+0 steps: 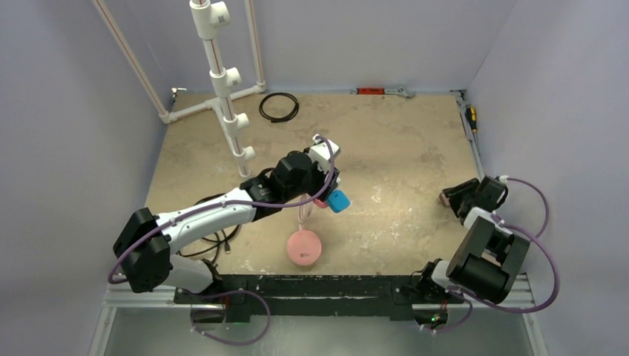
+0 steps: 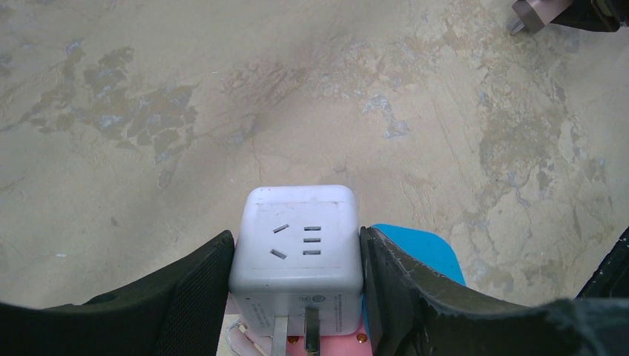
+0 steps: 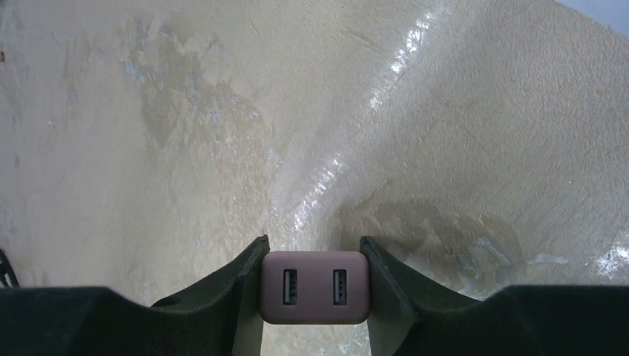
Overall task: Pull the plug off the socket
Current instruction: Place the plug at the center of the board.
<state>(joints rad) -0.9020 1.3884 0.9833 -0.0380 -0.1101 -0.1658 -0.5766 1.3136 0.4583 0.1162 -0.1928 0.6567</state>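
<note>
A flat round pink disc (image 1: 304, 248) lay near the front edge of the mottled beige table (image 1: 400, 148). At the back stood a white pipe frame (image 1: 222, 81), with a coiled black cable (image 1: 279, 107) near its foot and a red-handled tool (image 1: 378, 91) along the far edge

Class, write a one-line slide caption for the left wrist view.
Left gripper clamps the white cube socket, slotted face toward the camera, tan table beyond.

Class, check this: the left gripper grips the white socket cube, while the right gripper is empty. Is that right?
Not quite. The left gripper does grip the socket, but the right gripper holds the plug, as the right wrist view shows.
</note>
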